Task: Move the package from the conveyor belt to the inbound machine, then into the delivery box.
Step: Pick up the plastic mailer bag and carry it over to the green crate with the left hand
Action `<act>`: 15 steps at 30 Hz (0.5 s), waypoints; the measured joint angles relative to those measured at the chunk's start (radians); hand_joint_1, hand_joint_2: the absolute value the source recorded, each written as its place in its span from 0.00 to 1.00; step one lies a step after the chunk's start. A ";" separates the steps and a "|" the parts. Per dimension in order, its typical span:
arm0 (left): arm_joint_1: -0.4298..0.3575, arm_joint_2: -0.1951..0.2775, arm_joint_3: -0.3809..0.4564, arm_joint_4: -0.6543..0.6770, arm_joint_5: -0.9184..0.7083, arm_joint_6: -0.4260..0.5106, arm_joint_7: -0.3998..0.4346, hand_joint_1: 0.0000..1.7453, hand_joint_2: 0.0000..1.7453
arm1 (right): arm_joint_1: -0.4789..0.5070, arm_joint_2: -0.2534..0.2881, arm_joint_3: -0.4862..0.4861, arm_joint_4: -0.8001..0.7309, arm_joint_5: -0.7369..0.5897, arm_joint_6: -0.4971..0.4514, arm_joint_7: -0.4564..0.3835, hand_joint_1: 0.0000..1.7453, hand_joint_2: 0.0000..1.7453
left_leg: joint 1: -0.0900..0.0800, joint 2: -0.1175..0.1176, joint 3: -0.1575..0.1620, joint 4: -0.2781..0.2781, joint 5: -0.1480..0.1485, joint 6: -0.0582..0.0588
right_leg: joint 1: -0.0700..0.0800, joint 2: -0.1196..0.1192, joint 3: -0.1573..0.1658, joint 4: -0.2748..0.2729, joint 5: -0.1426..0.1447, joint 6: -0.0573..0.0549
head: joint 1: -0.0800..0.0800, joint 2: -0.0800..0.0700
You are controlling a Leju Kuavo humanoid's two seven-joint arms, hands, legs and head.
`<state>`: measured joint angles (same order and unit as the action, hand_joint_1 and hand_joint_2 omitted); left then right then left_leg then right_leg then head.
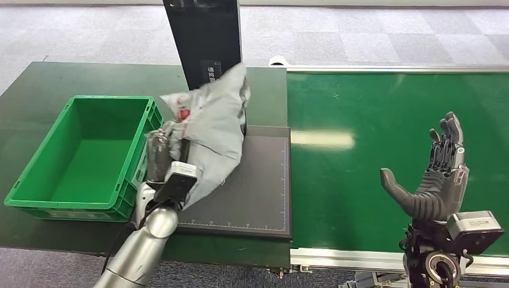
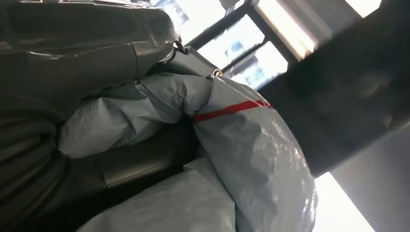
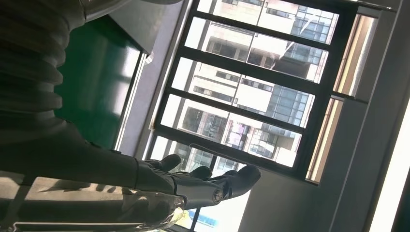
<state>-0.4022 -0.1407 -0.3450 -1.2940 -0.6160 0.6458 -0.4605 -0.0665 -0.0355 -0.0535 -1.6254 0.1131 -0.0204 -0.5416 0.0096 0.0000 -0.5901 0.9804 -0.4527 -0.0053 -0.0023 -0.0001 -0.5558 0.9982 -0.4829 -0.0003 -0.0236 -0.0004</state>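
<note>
On the dark green table, to the left of the inbound machine [image 1: 240, 180], you see the green delivery box [image 1: 84, 153], and its inside holds nothing. Just beside its right wall, at the left edge of the machine's black platform, you find the left hand [image 1: 161, 150]; its fingers are closed around the lower part of the grey package [image 1: 213, 132]. You can see the package raised and tilted over the platform, with its top in front of the black upright column [image 1: 203, 42] at the back of the machine. From the left wrist view you see the wrinkled grey plastic with a red stripe [image 2: 232, 110] pressed close to the hand. To the right of the machine lies the green conveyor belt [image 1: 372, 156], and a bright reflection shines on it. Further right, well apart from the machine, you see the right hand [image 1: 435, 174] lifted over the belt, the fingers straight and spread, the thumb out to the side, holding nothing.
</note>
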 joint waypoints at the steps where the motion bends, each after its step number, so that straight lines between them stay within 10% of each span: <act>1: 0.000 0.022 0.031 -0.071 -0.009 0.000 0.023 1.00 1.00 | 0.019 0.004 -0.006 -0.009 0.000 -0.001 -0.006 0.00 1.00 | 0.000 0.000 0.000 0.000 0.000 0.000 | 0.000 0.000 0.000 0.000 0.000 0.000 | 0.000 0.000; 4: -0.070 0.117 0.170 -0.118 -0.066 -0.044 0.165 1.00 1.00 | 0.064 0.017 -0.019 -0.035 -0.011 0.022 0.004 0.00 1.00 | 0.001 0.001 0.001 -0.002 0.001 -0.002 | 0.001 0.000 0.000 0.000 0.000 -0.002 | 0.001 0.000; 7: -0.279 0.280 0.349 0.174 -0.098 -0.077 0.276 1.00 1.00 | 0.073 0.029 -0.017 -0.030 -0.017 0.044 0.040 0.00 1.00 | 0.004 0.011 0.002 -0.004 0.004 -0.007 | 0.004 0.009 -0.004 0.002 0.005 -0.010 | 0.000 0.000; 10: -0.425 0.398 0.485 0.465 -0.077 -0.056 0.174 1.00 1.00 | 0.075 0.036 -0.013 -0.017 -0.018 0.042 0.046 0.00 1.00 | 0.004 0.021 0.003 -0.005 0.007 -0.011 | 0.005 0.019 -0.008 0.004 0.008 -0.013 | -0.003 0.000; 15: -0.506 0.456 0.554 0.688 -0.081 -0.027 0.118 1.00 1.00 | 0.067 0.044 -0.007 -0.003 -0.016 0.041 0.048 0.00 1.00 | 0.004 0.009 0.000 -0.004 0.007 -0.011 | 0.005 0.009 -0.007 0.003 0.007 -0.012 | -0.002 0.000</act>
<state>-0.9085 0.3152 0.2088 -0.6065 -0.6970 0.6183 -0.3426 0.0003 0.0087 -0.0606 -1.6283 0.0969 0.0206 -0.4937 0.0136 0.0087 -0.5903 0.9761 -0.4452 -0.0163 0.0022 0.0085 -0.5626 1.0015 -0.4759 -0.0122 -0.0253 -0.0004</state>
